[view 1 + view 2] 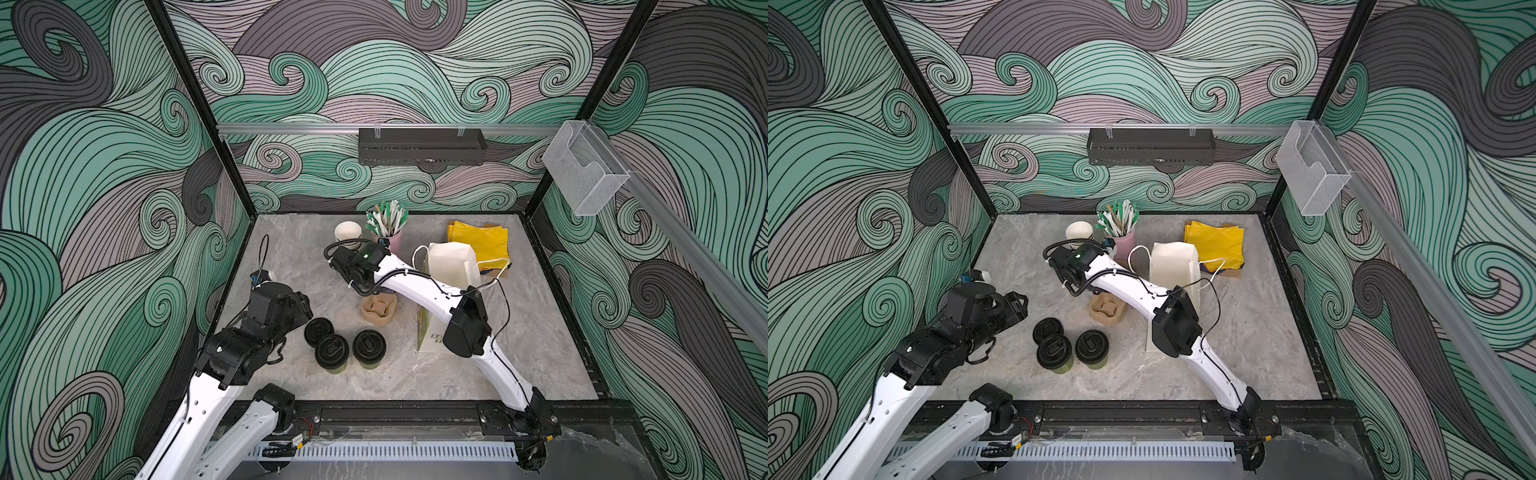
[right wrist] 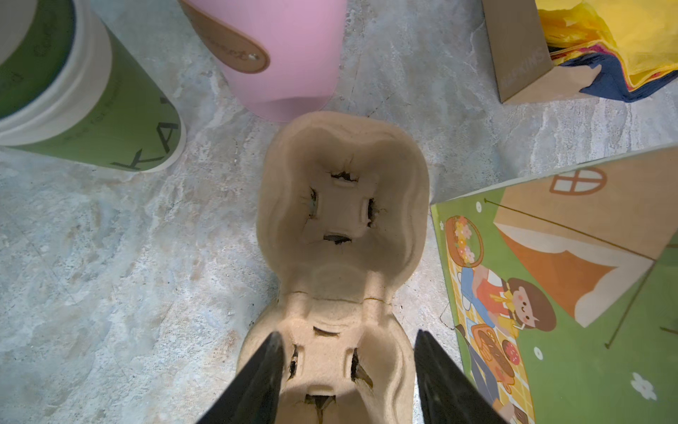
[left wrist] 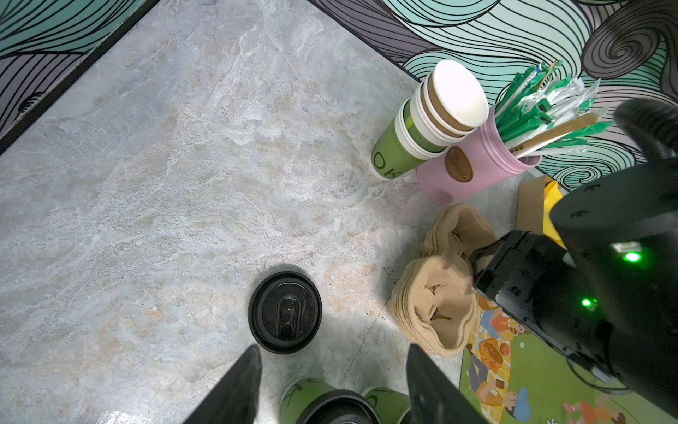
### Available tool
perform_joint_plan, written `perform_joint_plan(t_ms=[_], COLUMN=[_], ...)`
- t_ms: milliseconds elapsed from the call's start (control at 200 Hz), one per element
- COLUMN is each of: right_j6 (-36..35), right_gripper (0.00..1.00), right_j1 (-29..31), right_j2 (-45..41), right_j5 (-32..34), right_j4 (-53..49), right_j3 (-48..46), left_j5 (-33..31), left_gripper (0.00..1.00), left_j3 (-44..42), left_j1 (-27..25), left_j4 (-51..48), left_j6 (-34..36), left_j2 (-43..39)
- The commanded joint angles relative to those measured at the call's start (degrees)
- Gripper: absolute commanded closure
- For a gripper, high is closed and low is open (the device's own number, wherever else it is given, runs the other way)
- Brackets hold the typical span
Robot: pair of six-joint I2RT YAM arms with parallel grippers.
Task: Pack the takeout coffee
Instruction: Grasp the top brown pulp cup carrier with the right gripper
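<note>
Packing barely begun, as I judge it. Cup A (image 1: 331, 352) and cup B (image 1: 369, 348), both lidded and upright, stand side by side on the table (image 1: 415, 374) towards the front. A spare black lid (image 1: 318, 331) lies just behind them. Neither cup sits in a carrier or in the bag.

My left gripper (image 3: 334, 348) hovers above the cups, jaws well apart and holding nothing.

My right gripper (image 2: 348, 336) reaches across to the stack of pulp carriers (image 2: 343, 205). Its jaws are parted on either side of the nearer pocket and have not closed on it. I cannot tell whether the fingertips touch the pulp.

The printed paper bag (image 1: 451, 266) stands upright just beside the stack, with the pink straw cup (image 1: 392, 241) behind.

Left to do, by my reading: lift one carrier free, seat both cups in it, and lower the load into the bag
</note>
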Motion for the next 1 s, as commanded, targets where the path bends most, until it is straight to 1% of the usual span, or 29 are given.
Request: perform_joint_plan(t_ms=[0, 200, 510, 991], right_j6=[3.04, 3.85, 3.79, 4.09], right_gripper=[0.44, 0.48, 0.5, 0.54], right_j1=[-0.37, -0.84, -1.27, -2.02], right_j2=[2.31, 4.08, 6.35, 7.34], right_j5=[-0.24, -1.87, -3.9, -3.62], right_j4=[-2.05, -2.05, -2.1, -1.24], right_j3=[0.85, 1.54, 3.0, 2.96], left_j5=[0.25, 0.35, 0.65, 0.88], left_gripper=[0.35, 0.35, 0.36, 0.35], left_j3=[-0.05, -0.06, -0.32, -0.76], left_j1=[0.32, 0.31, 0.33, 0.32], left_j4=[0.43, 0.37, 0.79, 1.25], left_j6=[-0.14, -0.15, -0.13, -0.24], left_j2=[0.72, 0.64, 0.75, 0.83])
